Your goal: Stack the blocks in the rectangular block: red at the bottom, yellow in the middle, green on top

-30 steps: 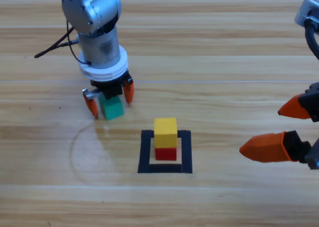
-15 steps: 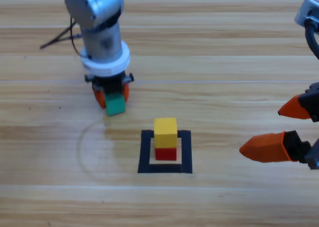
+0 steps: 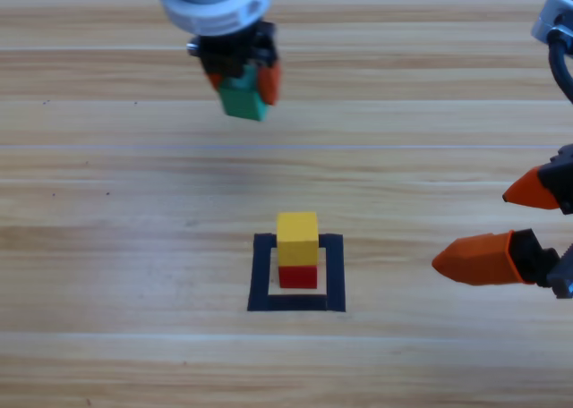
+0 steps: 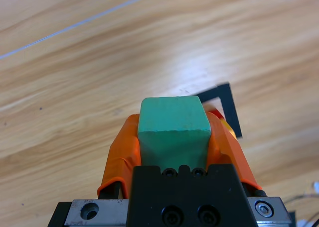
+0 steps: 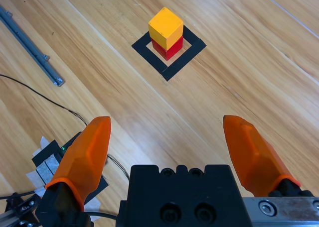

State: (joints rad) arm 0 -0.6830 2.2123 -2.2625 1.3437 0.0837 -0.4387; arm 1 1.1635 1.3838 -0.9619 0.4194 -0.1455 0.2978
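My left gripper [image 3: 243,88] is shut on the green block [image 3: 243,97], held in the air above the table at the upper middle of the high view. The left wrist view shows the green block [image 4: 173,127] clamped between the two orange jaws. The yellow block [image 3: 297,238] sits on the red block [image 3: 298,276] inside the rectangular block of black tape [image 3: 260,274], below and to the right of the held cube. The right wrist view shows the yellow block [image 5: 165,25] on the red block [image 5: 169,47] in the tape square [image 5: 191,56]. My right gripper [image 3: 515,225] waits open at the right edge.
In the right wrist view a grey metal rail [image 5: 30,45] lies at the upper left, and cables with taped parts [image 5: 47,160] lie at the lower left. Bare wooden table surrounds the tape square.
My left gripper closed on the green block, lifted it off the table and carried it up and to the right in the picture. The right gripper has stayed put.
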